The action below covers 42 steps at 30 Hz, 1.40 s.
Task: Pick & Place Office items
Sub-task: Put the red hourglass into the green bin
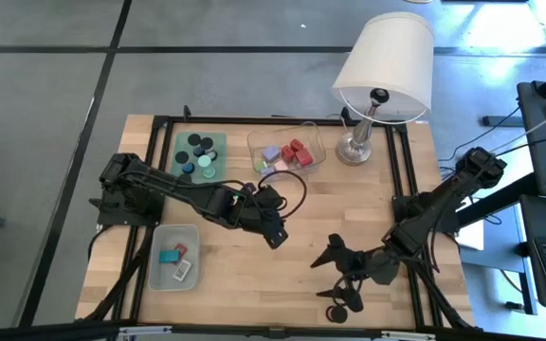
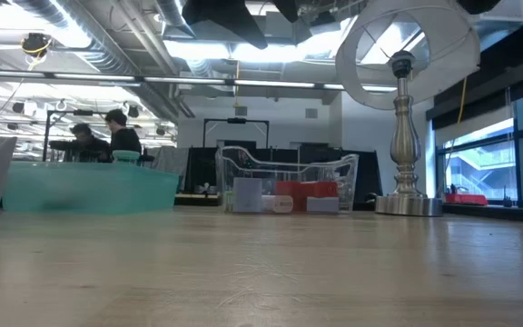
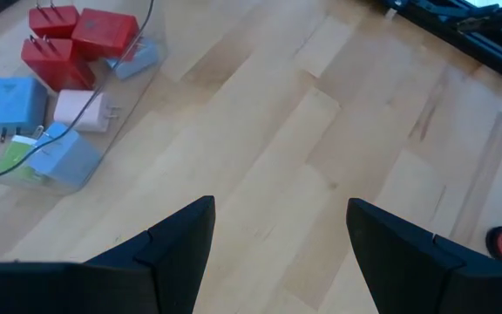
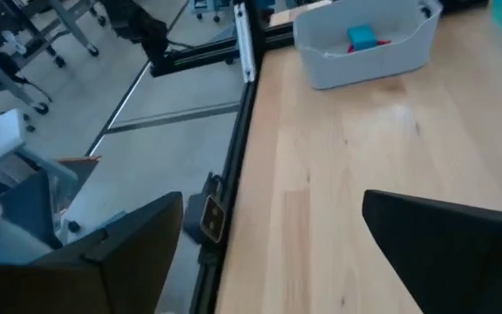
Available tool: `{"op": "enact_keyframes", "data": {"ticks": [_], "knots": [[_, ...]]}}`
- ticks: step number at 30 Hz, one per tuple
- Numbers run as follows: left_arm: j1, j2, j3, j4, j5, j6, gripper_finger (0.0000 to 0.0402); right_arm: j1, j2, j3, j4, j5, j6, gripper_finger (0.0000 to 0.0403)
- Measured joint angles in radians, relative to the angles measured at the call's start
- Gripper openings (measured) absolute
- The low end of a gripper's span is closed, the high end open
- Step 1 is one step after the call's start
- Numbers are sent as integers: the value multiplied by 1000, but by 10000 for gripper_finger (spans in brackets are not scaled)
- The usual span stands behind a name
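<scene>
**Both grippers open and empty over bare wood**

Nearest the overhead camera, the right gripper (image 1: pixel 341 280) hangs over the table's near edge with its fingers spread wide and nothing between them. A black round cap (image 1: pixel 336 314) lies on the wood just beside it.

Farther in, the left gripper (image 1: pixel 275 235) sits above mid-table, jaws parted and empty.

Most office items are sorted into containers. Black and teal caps (image 1: pixel 200 152) rest in the green bin (image 1: pixel 180 144) at the far left. Red, lilac and pink blocks (image 3: pixel 68 39) fill the clear tray (image 1: pixel 313 134) beside it; several show plug prongs. The grey tray (image 1: pixel 157 275) near the left front holds a teal block (image 1: pixel 169 255) and flat labelled rectangles (image 1: pixel 183 270), whose writing is too small to read.

A white-shaded lamp (image 1: pixel 385 64) stands at the far right. Two people (image 2: pixel 103 134) sit in the room behind.
</scene>
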Motion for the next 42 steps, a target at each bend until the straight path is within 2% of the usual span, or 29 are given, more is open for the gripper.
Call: {"op": "enact_keyframes", "data": {"ticks": [4, 7, 10, 12, 14, 18, 27, 32, 36, 42], "knots": [[0, 0, 0, -1, 0, 29, 257, 41, 0, 0, -47, -25, 49, 359], [0, 0, 0, -1, 0, 47, 257, 70, 0, 0, -144, -101, 156, 359], [0, 0, 0, -1, 0, 70, 257, 108, 0, 0, -161, -179, 237, 359], [0, 0, 0, -1, 0, 90, 257, 134, 0, 0, -145, -168, 258, 359], [0, 0, 0, -2, 0, 102, 257, 162, 0, 0, -138, -114, 259, 359], [1, 0, 0, -1, -2, 50, 257, 207, 0, 0, -151, -32, 149, 359], [0, 0, 0, -1, -54, -70, 257, 239, 0, 0, -190, -29, -206, 359], [3, 0, 0, -1, -95, -136, 257, 240, 35, 0, -163, -88, -264, 359], [3, 0, 0, -1, -90, -143, 257, 240, 94, 0, -30, -129, -330, 359], [3, 0, 0, -1, -89, -143, 257, 240, 137, 0, 69, -132, -366, 359]]}}
